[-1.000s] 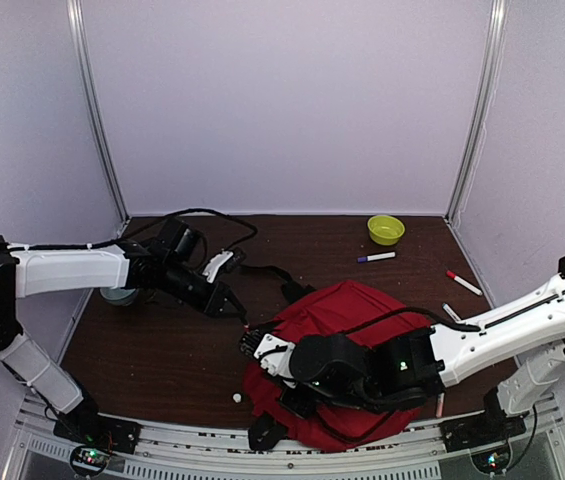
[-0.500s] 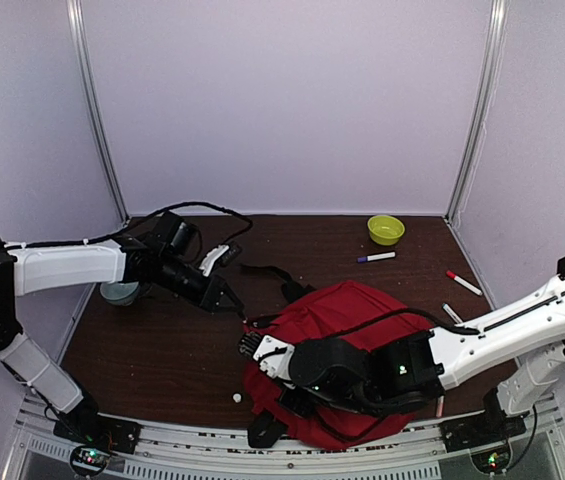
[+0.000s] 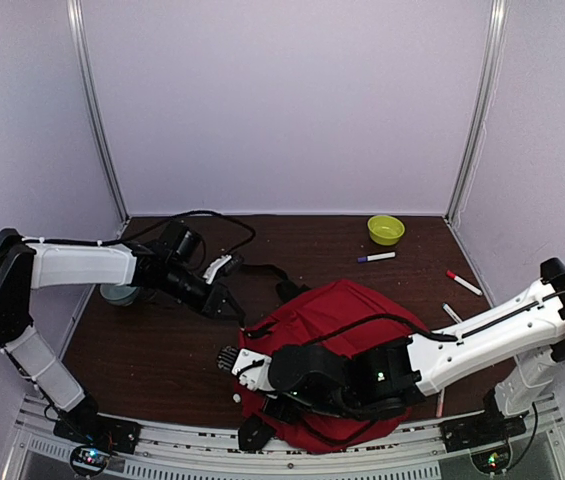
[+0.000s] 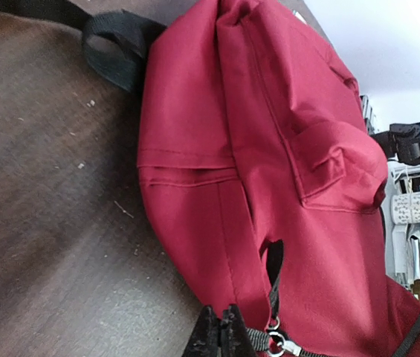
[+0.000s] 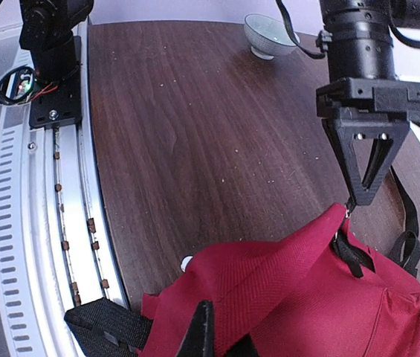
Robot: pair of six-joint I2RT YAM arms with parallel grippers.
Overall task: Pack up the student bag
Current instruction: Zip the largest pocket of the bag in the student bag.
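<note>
1. One large red fabric backpack [image 3: 342, 305], near centre.
2. Two small round bowls: a yellow-green plastic bowl [image 3: 386, 229] far right, a pale bowl [image 3: 119, 294] left.
3. Three marker pens on the right: a purple-capped marker [image 3: 376, 257], a red-capped marker [image 3: 463, 282], a grey marker [image 3: 450, 312].
4. One tiny white bit [image 3: 236, 398], near.

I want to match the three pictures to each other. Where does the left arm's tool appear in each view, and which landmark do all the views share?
Top external: the left tool is left of centre, at the left corner of the student bag.
Left wrist: bottom edge, near centre, shut against the bag.
Right wrist: right side, pointing down onto the bag's raised peak.
Shared landmark: the red student bag.
</note>
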